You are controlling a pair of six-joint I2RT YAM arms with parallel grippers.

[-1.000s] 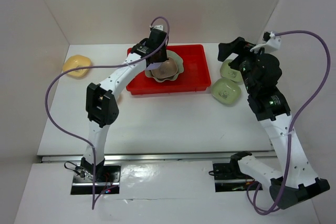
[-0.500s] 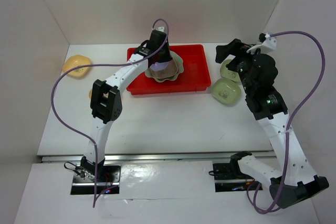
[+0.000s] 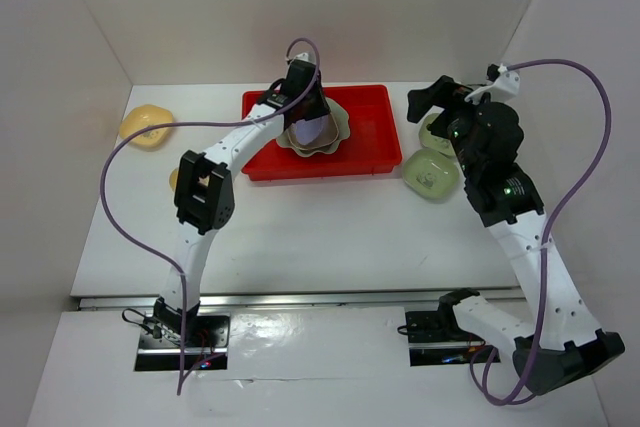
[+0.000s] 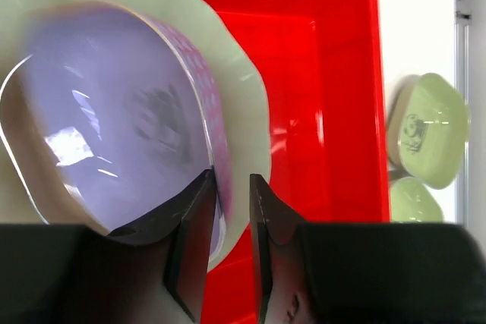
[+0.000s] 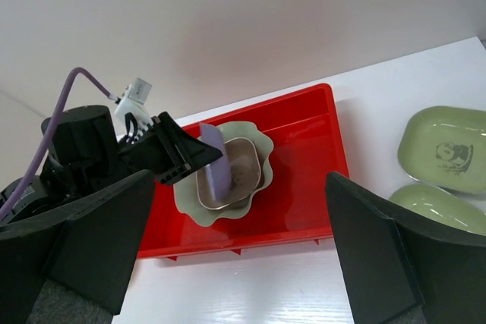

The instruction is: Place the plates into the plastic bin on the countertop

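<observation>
The red plastic bin (image 3: 368, 137) stands at the back of the white countertop (image 3: 330, 227). In it lies the large pale-green scalloped dish (image 3: 343, 125), with a pinkish rounded-square dish (image 5: 247, 166) inside. My left gripper (image 3: 303, 107) is opening at the rim of the lavender dish (image 4: 114, 134) and letting it go, tilted over those two; it also shows in the right wrist view (image 5: 215, 158). Two light green dishes (image 3: 431, 173) (image 3: 440, 133) lie right of the bin. My right gripper (image 3: 432, 99) is open and empty above them. A yellow dish (image 3: 147, 125) lies far left.
White walls close in the back and both sides. A small orange thing (image 3: 173, 179) peeks out behind my left arm's elbow. A metal rail (image 3: 300, 299) runs along the near edge by the arm bases.
My left gripper has moved right, further over the scalloped dish, with the lavender dish, which now is tilted over the pinkish one. My right arm has shifted slightly left.
</observation>
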